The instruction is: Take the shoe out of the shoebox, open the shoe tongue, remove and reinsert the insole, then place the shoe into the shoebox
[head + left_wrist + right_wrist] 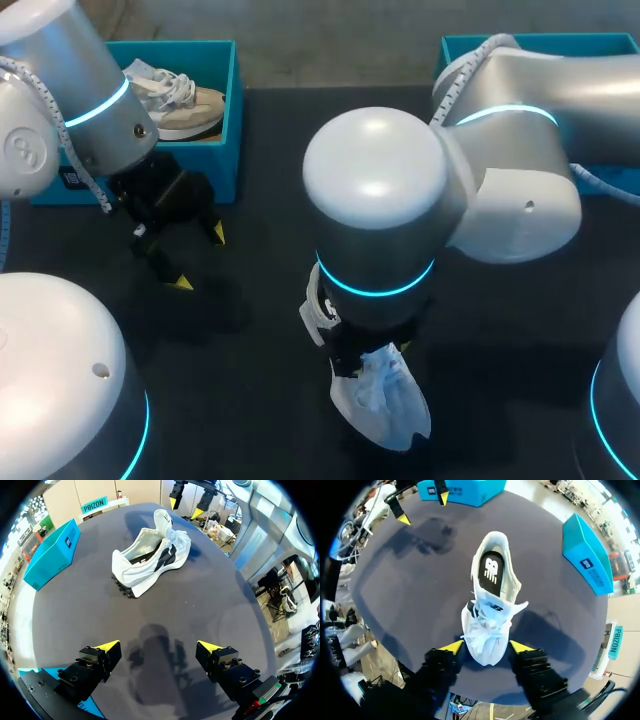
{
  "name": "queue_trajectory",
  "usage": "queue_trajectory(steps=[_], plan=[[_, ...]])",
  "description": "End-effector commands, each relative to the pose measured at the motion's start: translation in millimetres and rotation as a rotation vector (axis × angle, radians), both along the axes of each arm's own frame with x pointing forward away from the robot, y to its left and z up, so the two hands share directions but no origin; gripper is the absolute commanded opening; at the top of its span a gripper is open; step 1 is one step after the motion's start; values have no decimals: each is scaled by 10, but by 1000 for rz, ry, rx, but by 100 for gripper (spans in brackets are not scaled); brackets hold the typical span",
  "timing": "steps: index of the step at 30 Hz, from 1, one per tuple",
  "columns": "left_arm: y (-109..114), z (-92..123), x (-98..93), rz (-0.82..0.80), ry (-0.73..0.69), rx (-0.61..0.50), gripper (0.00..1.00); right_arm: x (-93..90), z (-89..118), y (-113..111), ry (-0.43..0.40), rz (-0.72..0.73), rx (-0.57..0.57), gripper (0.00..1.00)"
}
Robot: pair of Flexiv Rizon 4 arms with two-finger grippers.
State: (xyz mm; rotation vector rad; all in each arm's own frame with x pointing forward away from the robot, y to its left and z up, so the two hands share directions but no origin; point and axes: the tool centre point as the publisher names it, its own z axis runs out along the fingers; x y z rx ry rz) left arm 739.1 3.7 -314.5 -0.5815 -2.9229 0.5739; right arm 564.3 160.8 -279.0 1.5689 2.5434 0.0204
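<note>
Both left hand [157, 644] and right hand [486, 646] open; only head view shows boxed shoe [185, 105].

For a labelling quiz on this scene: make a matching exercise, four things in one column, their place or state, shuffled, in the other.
1. white lace-up sneaker
2. beige suede sneaker
3. left gripper
4. right gripper

A. inside the teal cardboard shoebox
B. open, above a bare part of the dark table
C. lying on the table, black insole showing
D. at the white sneaker's toe

Pairs: 1-C, 2-A, 3-B, 4-D
</note>
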Motion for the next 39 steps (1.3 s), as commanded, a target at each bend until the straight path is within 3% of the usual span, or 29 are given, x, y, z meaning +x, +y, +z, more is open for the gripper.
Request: queue_trajectory(steps=[1, 6, 26, 33, 39], plan=[[4, 1, -13, 1, -3, 1, 100, 134, -100, -54, 21, 11, 35, 32], [4, 1, -13, 1, -3, 1, 100, 206, -123, -40, 19, 29, 54, 25], [4, 1, -13, 1, -3, 1, 100, 637, -393, 126, 55, 134, 123, 20], [4, 1, -13, 1, -3, 1, 100, 687, -453, 126, 72, 127, 121, 20], [4, 1, -13, 1, -3, 1, 100, 570, -308, 105, 44, 100, 86, 20]])
